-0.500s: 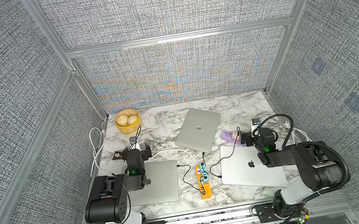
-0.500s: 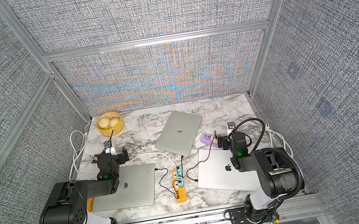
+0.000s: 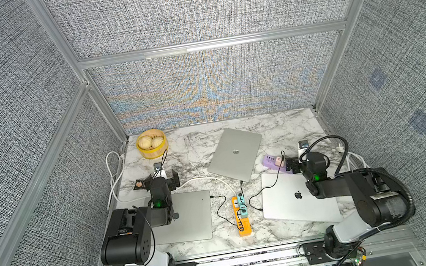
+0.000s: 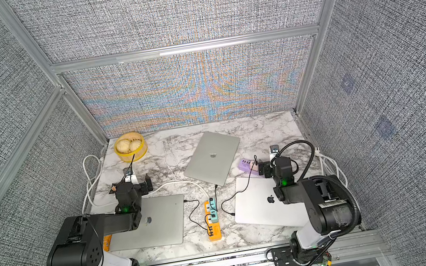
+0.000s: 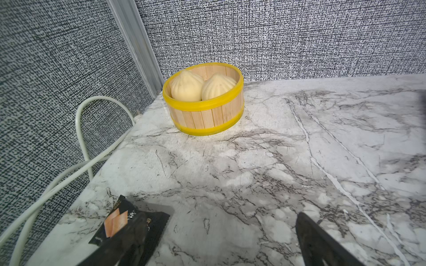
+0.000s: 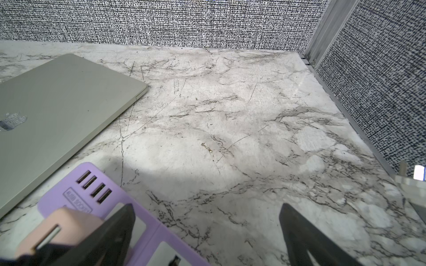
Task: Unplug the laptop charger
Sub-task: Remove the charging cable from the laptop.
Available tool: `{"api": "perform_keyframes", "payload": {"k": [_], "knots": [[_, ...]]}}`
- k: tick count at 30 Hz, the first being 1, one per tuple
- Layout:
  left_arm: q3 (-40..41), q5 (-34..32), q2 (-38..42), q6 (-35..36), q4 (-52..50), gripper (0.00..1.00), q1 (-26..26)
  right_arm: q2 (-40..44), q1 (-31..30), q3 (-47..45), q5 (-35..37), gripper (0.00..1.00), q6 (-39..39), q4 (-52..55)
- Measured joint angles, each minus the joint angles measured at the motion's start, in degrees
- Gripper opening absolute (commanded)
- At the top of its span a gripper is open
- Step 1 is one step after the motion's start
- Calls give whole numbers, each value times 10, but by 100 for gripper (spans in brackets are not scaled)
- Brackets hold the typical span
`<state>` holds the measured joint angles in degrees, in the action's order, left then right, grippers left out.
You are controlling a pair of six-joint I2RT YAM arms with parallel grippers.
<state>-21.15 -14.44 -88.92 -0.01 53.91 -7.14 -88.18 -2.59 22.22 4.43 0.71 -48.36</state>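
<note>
Three closed silver laptops lie on the marble table (image 3: 286, 130). Black cables join them to chargers: two teal adapters (image 3: 242, 205) on an orange power strip (image 3: 242, 223), and a pink adapter (image 3: 278, 161) (image 6: 62, 228) on a purple power strip (image 3: 269, 159) (image 6: 69, 202). My right gripper (image 3: 307, 160) (image 6: 207, 237) is open and low beside the purple strip, with one finger (image 6: 110, 237) over it next to the pink adapter. My left gripper (image 3: 158, 180) (image 5: 221, 239) is open over bare marble at the left and holds nothing.
A yellow-banded steamer basket (image 3: 153, 151) (image 5: 202, 115) with two buns stands at the back left. A small black packet (image 5: 117, 221) lies by my left finger. White cables loop along the left edge (image 3: 114, 178) and the right edge (image 3: 355, 160). Textured walls close three sides.
</note>
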Motion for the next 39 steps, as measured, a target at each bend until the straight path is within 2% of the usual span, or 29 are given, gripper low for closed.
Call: {"api": "perform_keyframes", "payload": {"k": [15, 18, 21, 24, 27, 33, 35, 39], "knots": [[-2, 0, 0, 0, 0, 100, 1, 5, 0, -5, 3, 99, 0, 0], [-1, 2, 10, 0, -7, 100, 1, 58, 0, -16, 25, 99, -9, 19], [-21, 11, 66, 5, -72, 100, 0, 137, 0, -16, 43, 99, -16, 52], [-85, 26, 136, 5, -172, 100, 0, 225, 0, 0, 60, 99, -34, 127], [-174, 71, 182, 11, -293, 100, 0, 305, 0, 39, 75, 99, -70, 243], [-307, 235, 198, -12, -488, 100, -7, 397, 0, 132, 74, 99, -170, 505], [-357, 289, 185, -18, -553, 100, -28, 410, 0, 161, 68, 99, -203, 601], [-442, 334, 165, 2, -658, 100, -107, 426, 0, 205, 28, 99, -263, 755]]}}
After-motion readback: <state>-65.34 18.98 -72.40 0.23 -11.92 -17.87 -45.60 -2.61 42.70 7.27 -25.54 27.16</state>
